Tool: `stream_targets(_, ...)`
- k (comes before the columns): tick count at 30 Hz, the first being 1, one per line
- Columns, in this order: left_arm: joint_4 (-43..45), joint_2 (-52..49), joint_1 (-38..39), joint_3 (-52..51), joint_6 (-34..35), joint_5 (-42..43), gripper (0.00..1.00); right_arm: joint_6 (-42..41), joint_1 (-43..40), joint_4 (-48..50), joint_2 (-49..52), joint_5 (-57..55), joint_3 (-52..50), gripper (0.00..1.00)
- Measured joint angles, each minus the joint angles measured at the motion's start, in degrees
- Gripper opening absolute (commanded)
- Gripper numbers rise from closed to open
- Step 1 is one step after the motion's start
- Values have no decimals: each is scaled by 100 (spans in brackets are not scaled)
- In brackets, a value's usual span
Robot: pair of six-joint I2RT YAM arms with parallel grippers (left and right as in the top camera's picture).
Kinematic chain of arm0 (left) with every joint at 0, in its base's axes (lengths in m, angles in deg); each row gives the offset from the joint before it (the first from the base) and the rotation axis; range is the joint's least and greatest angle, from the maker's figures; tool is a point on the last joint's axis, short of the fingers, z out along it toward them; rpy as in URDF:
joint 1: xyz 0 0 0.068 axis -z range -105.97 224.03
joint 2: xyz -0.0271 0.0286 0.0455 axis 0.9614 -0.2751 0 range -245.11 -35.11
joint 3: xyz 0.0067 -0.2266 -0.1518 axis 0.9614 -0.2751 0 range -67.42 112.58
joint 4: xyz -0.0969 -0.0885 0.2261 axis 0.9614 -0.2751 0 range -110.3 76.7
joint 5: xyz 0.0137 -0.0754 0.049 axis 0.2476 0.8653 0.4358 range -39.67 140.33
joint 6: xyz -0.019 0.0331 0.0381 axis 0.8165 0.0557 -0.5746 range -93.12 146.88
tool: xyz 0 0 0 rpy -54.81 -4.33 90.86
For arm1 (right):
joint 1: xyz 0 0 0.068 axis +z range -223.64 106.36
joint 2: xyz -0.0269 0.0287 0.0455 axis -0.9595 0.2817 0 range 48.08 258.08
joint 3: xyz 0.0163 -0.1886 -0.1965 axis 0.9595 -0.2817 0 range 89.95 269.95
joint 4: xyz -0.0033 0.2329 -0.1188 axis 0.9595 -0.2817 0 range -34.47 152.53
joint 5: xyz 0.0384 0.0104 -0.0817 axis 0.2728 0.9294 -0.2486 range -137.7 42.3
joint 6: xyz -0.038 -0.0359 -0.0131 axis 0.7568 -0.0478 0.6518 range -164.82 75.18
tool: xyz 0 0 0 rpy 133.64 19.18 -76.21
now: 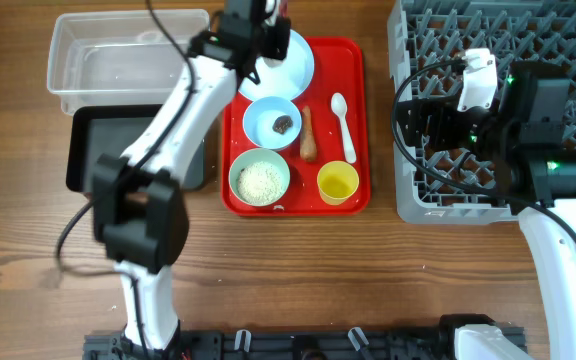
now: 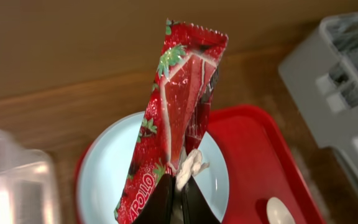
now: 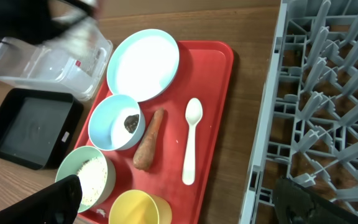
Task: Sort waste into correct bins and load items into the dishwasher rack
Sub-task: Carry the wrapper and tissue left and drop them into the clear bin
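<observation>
Sorting in progress: my left claw (image 2: 178, 205) is clenched on the lower end of the one red snack wrapper (image 2: 182, 99), with a tuft of crumpled white paper (image 2: 190, 167) caught at the fingertips. The wrapper stands nearly upright above the single pale blue plate (image 2: 104, 180), toward the desk's far edge.

That plate lies at the far end of the one flat red tray (image 1: 358, 60), set mid-desk. The tray also carries two bowls. The pale blue bowl (image 1: 258, 113) holds one small dark lump (image 1: 283, 124), and the mint bowl (image 1: 234, 172), nearer me, holds white rice (image 1: 260, 182). Beside them, one carrot piece (image 1: 308, 135) and one white spoon (image 1: 341, 120) lie side by side without touching. One yellow cup (image 1: 338, 182) sits at the tray's near right corner.

Two bins stand left of the tray: the clear tub (image 1: 118, 60) by the desk's far left corner, and the black tray (image 1: 93, 150) right against its near side.

One grey rack (image 1: 438, 200) fills the far right corner. My right claw (image 3: 178, 186) hangs over the rack's left side, fingers spread wide and gripping nothing.
</observation>
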State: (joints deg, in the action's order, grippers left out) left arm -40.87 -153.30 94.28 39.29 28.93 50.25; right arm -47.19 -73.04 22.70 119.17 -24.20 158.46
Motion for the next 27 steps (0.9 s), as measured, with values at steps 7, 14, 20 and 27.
stream_targets(7, -649, 345, -551, 26, 693, -883, 4, 0, 0, 2, 0, 0, 0, 100)
stream_targets(14, -765, 87, -1572, 26, 1856, -1281, 26, 0, 0, 2, 0, 0, 0, 100)
stream_targets(20, -815, -413, -1860, 20, 2328, -1320, 85, 0, 0, 2, 0, 0, 0, 100)
stream_targets(27, -817, -428, -1838, 4, 2470, -1314, 98, 0, 0, 2, 0, 0, 0, 100)
